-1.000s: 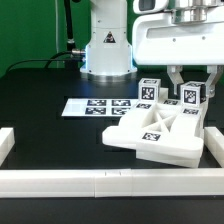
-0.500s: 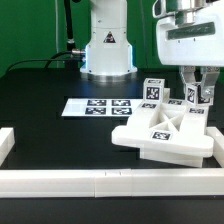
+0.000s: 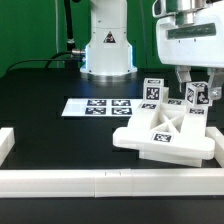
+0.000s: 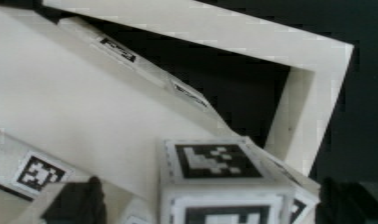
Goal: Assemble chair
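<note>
**Jaws parted around a small cube at the table's far right**

I see the gripper (image 3: 196, 84) standing over the chair (image 3: 165, 136) parts near the table (image 3: 40, 95) edge on the exterior view's right. Its fingers (image 3: 183, 78) look spread, with a tilted small cube (image 3: 196, 97) between them; from here I cannot tell if either finger touches it. The flat frame (image 3: 160, 143) lies just inside the border rail (image 3: 100, 182). The marker board (image 3: 98, 106) lies flat nearby.
</note>
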Motion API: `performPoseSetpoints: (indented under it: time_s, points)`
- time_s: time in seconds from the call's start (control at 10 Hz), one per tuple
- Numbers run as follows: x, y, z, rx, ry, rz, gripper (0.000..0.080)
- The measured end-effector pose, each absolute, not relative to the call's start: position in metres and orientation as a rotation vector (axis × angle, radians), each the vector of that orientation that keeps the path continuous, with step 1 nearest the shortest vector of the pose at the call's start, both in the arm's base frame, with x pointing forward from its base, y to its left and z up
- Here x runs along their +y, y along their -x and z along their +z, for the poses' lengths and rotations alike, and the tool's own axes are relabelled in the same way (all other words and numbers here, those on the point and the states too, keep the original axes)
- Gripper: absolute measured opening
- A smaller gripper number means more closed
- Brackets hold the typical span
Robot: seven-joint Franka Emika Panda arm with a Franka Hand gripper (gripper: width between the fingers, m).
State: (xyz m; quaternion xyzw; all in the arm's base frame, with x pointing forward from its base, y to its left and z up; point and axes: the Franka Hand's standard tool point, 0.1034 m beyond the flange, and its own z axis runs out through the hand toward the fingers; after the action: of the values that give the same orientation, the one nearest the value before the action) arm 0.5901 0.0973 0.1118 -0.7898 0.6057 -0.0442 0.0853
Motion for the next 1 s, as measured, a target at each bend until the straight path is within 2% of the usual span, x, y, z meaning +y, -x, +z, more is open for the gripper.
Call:
performPoseSetpoints:
  time_s: [0.1,0.3,0.5,1.0]
  points:
    - [0.1017,-0.5909,0.1122,1.664,2.462,-0.147,0.0634]
    - [0.1021,-0.5931,0.1137,1.434,2.607,-0.177,0.0647]
    - [0.1016,-0.5930,0.1135,1.223,2.723,-0.195,0.0649]
    - [0.0994,-0.5898,0.1128,0.347,3.021,-0.203,0.0649]
